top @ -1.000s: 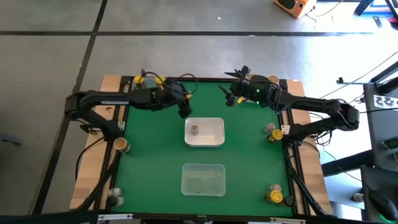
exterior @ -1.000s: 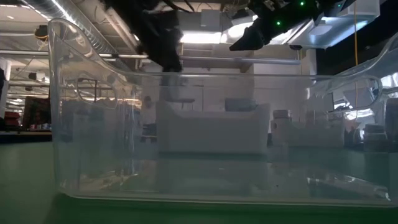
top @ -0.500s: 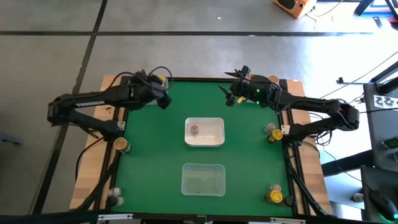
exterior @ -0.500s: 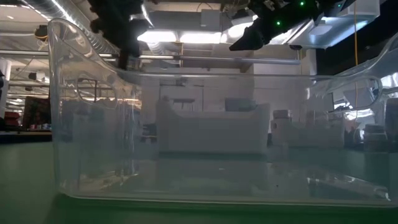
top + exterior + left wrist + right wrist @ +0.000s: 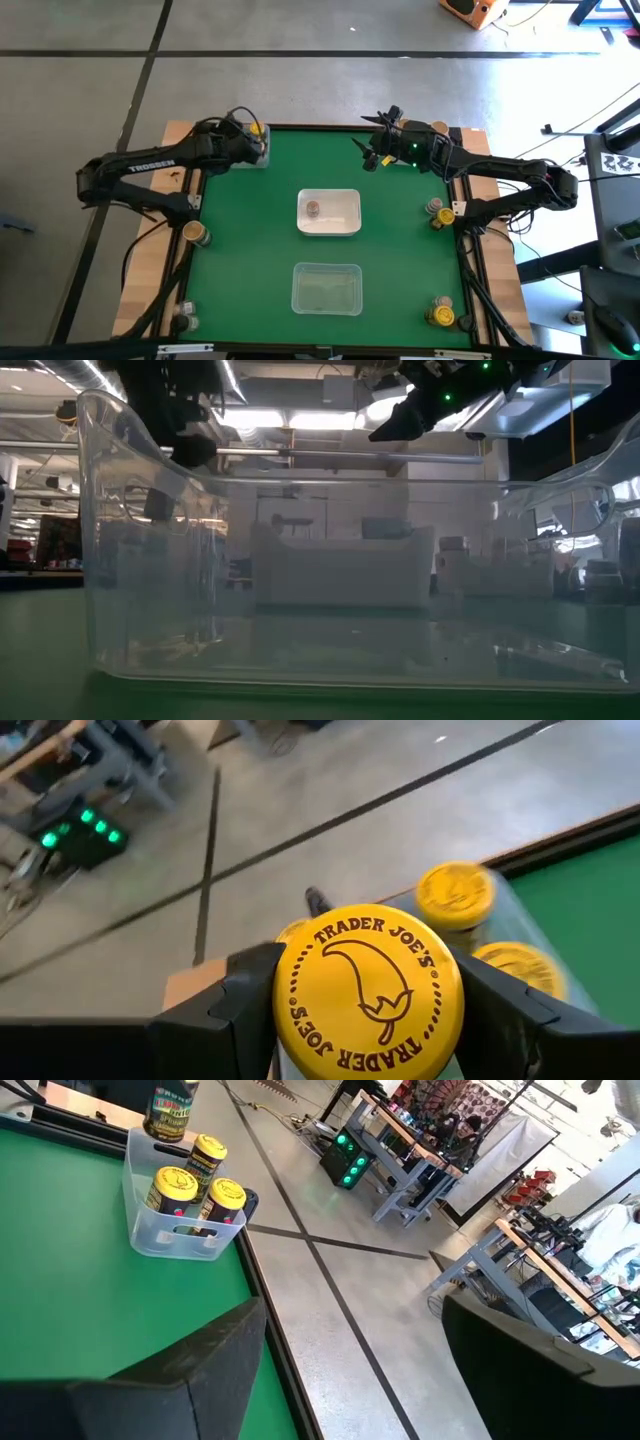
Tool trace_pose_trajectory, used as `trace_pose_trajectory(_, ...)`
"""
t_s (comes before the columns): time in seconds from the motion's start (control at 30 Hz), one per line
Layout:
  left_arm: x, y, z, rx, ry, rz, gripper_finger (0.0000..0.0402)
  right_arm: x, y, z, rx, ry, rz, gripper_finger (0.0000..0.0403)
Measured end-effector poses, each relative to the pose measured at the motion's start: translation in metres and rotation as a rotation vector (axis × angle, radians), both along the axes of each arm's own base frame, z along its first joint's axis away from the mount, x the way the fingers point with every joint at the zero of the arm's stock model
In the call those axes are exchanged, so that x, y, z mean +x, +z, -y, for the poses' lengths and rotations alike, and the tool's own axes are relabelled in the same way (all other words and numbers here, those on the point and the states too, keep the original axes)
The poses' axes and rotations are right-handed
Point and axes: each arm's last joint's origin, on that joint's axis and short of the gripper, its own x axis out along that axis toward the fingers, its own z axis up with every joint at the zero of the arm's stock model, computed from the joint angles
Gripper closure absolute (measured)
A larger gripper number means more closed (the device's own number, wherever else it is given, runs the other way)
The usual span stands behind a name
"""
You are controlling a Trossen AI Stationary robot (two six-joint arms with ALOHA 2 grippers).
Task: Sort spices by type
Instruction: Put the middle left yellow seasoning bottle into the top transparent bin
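Green-topped counter (image 5: 250,240) with wooden side rails, two dark arms reaching in from its sides. Left arm now swung out to the far-left corner, away from the white rectangular bin (image 5: 329,213) at counter centre where it hovered a second ago. Left pincer (image 5: 254,146) over the small clear plastic tray (image 5: 256,157) at that corner, pinching a yellow-lidded cylindrical spice jar (image 5: 368,991) between its fingers, lid face-up and filling the left wrist view. Three more yellow-lidded jars (image 5: 455,896) standing in the tray just beyond. Looks like a pick or a drop at the yellow group; cannot tell which from here. Right arm unmoved near the far-right corner, right pincer (image 5: 371,151) spread wide, holding nothing. White bin holding one grey-brown-lidded jar (image 5: 313,208). Larger clear rectangular bin (image 5: 326,288) near the front edge, apparently nothing in it. Remaining jars still unsorted: a pair at the right edge (image 5: 437,212), yellow ones at the near-right corner (image 5: 441,314), a tan-lidded one at the left edge (image 5: 194,233), grey ones at the near-left corner (image 5: 184,316). Most of the sort yet to do.
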Motion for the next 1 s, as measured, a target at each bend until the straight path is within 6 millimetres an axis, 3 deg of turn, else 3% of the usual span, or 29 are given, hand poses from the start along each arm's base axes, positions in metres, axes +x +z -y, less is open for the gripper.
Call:
trace_pose_trajectory(0.47, -0.018, -0.043, -0.032, -0.104, 0.097, 0.048, 0.0178, 0.000, 0.000, 0.000, -0.001, 0.000, 0.002, 0.0097)
trace_pose_trajectory(1.0, -0.030, -0.073, -0.032, -0.218, 0.117, 0.071, 0.0171, 0.000, 0.000, 0.000, 0.000, 0.000, 0.002, 0.0097)
